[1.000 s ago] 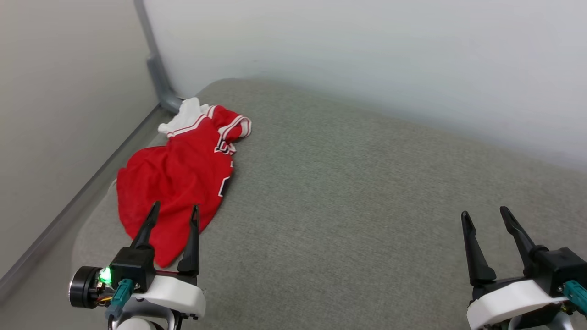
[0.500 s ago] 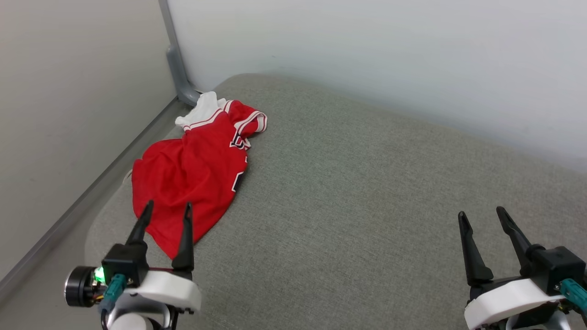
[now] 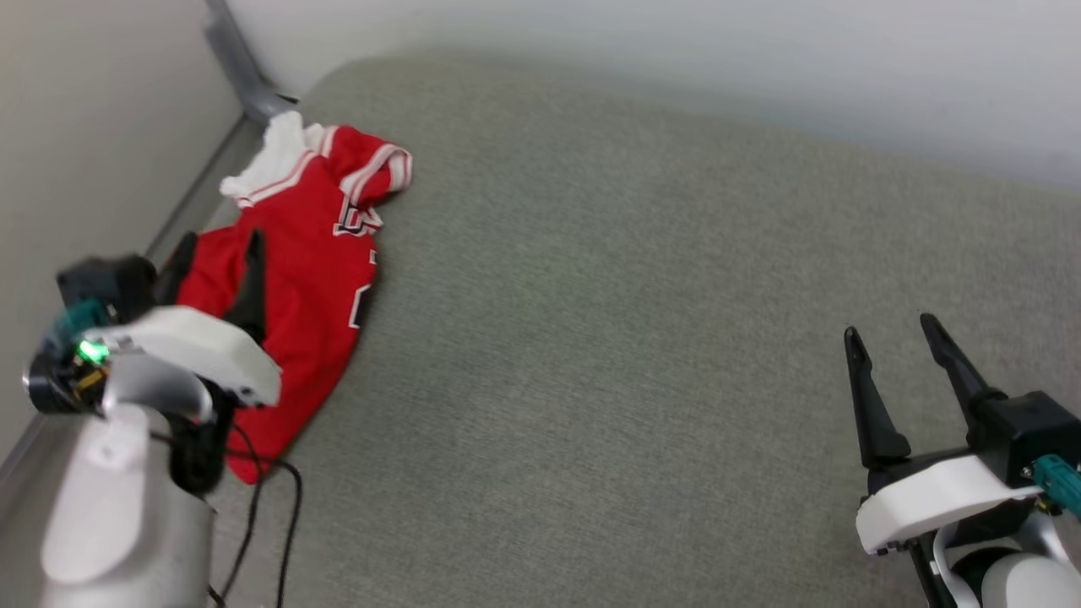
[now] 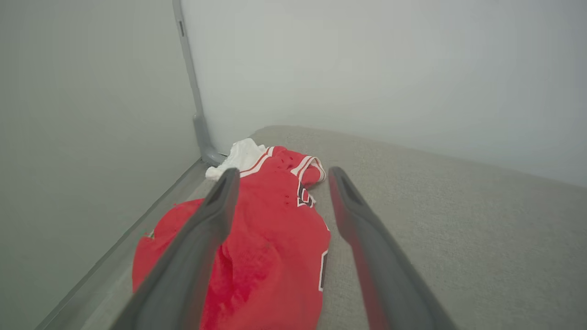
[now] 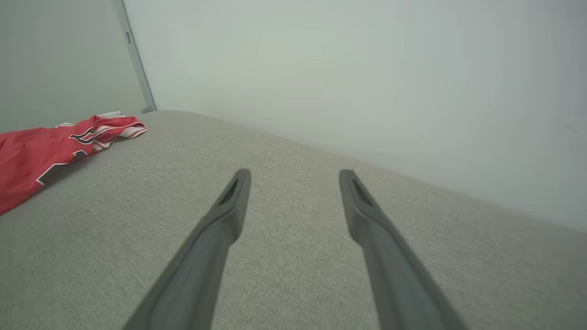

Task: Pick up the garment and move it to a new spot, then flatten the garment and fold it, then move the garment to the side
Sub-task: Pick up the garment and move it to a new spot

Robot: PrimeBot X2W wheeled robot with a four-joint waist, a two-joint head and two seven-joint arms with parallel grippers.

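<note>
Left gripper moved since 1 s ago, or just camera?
Yes. The left gripper was at the near hem of the red jersey; now it sits farther up over it, toward the white sleeve.

the left gripper [image 3: 218, 247] and right gripper [image 3: 889, 327] each have two long tapering black fingers [image 3: 870, 414] on white rounded shells [image 3: 929, 502]. teal connectors [image 3: 1060, 488], a green light [image 3: 87, 350] (left wrist), thin black cables [image 3: 296, 494], pale grey forearm [image 3: 118, 507].

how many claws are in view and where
2. The left claw is open over the red jersey on the left of the grey cushion; the right claw is open over its bare lower right.
</note>
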